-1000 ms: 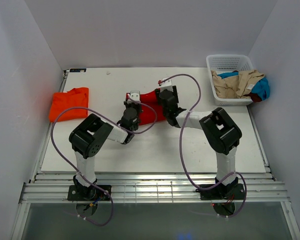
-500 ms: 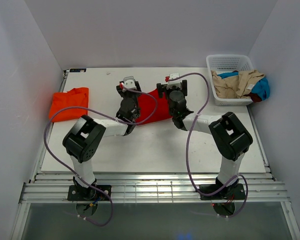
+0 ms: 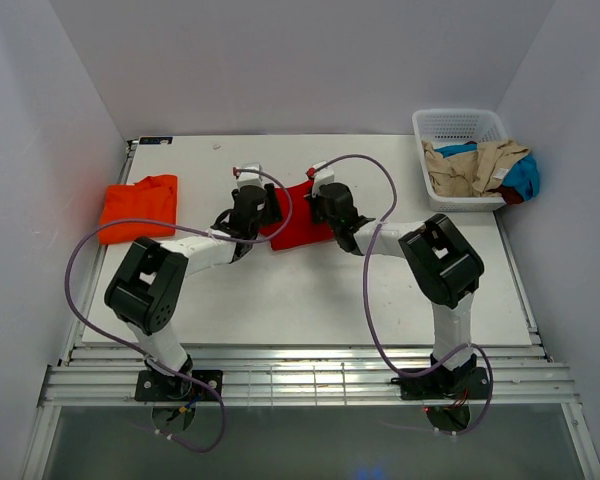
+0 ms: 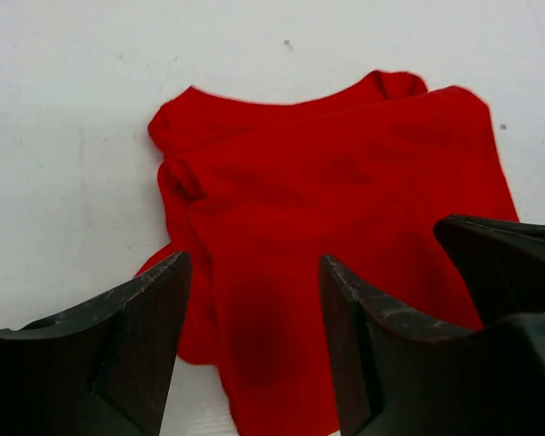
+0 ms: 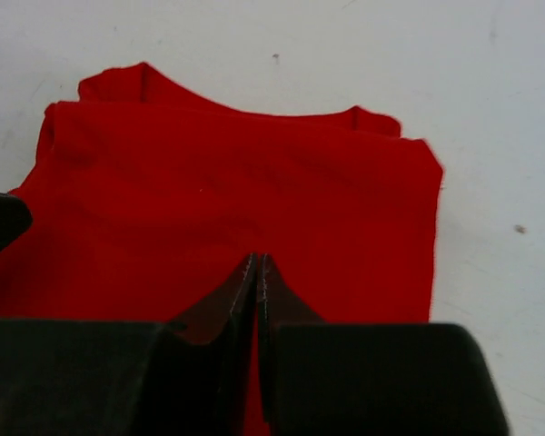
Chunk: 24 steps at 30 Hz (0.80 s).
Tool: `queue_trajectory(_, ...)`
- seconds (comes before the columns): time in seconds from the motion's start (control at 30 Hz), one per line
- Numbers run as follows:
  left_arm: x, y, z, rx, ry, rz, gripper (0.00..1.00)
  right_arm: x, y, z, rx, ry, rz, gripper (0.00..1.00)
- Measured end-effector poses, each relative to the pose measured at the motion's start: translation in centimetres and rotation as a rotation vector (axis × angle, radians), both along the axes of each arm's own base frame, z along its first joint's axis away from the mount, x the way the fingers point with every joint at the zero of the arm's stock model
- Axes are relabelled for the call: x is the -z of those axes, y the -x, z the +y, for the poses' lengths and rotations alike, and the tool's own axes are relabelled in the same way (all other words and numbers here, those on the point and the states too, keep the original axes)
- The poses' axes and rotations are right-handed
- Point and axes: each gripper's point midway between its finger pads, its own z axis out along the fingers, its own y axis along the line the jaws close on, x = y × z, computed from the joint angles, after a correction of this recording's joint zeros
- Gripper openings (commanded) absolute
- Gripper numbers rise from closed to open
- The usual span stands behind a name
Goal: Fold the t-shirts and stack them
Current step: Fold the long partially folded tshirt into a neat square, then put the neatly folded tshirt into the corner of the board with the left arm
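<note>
This is a robot lab test cell rather than a home: a bare white table [image 3: 310, 290] is boxed in by plain white walls [image 3: 70, 100] at the left, back and right of the frame. Along the bottom edge a left arm [image 3: 165, 280] and a right arm [image 3: 442, 265] are bolted to aluminium rails [image 3: 310, 385], with purple cables [image 3: 364, 300] looping loose. The only homely things are a basket [image 3: 460, 125] of clothes at upper right, an orange shirt [image 3: 138, 205] at left and a red cloth in the middle.
</note>
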Motion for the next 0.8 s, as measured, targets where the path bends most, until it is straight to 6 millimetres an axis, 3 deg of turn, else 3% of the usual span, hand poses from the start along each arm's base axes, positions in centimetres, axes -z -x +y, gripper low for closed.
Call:
queue_trajectory(0.2, 1.4, 2.0, 2.3, 0.009, 0.09, 0.133, 0.7, 4.4, 0.7, 1.7, -0.069, 0.031, 0.164, 0.08)
queue_trajectory(0.33, 1.3, 2.3, 2.5, 0.028, 0.167, 0.178, 0.7, 5.9, 1.5, 1.7, -0.071, 0.037, 0.233, 0.08)
queue_trajectory(0.43, 1.8, 2.6, 2.2, 0.057, 0.223, 0.221, 0.73, 6.3, 1.8, 1.6, -0.066, 0.028, 0.263, 0.08)
queue_trajectory(0.47, 2.1, 2.6, 2.1, 0.066, 0.238, 0.234, 0.82, 6.3, 1.8, 1.6, -0.063, 0.024, 0.269, 0.08)
queue_trajectory(0.73, 7.4, 4.2, 2.9, 0.058, 0.296, 0.393, 0.82, 6.5, 2.0, 1.6, -0.05, 0.005, 0.286, 0.08)
queue_trajectory(0.8, 7.2, 4.0, 2.7, 0.067, 0.317, 0.385, 0.82, 6.6, 2.1, 1.6, -0.048, 0.005, 0.288, 0.08)
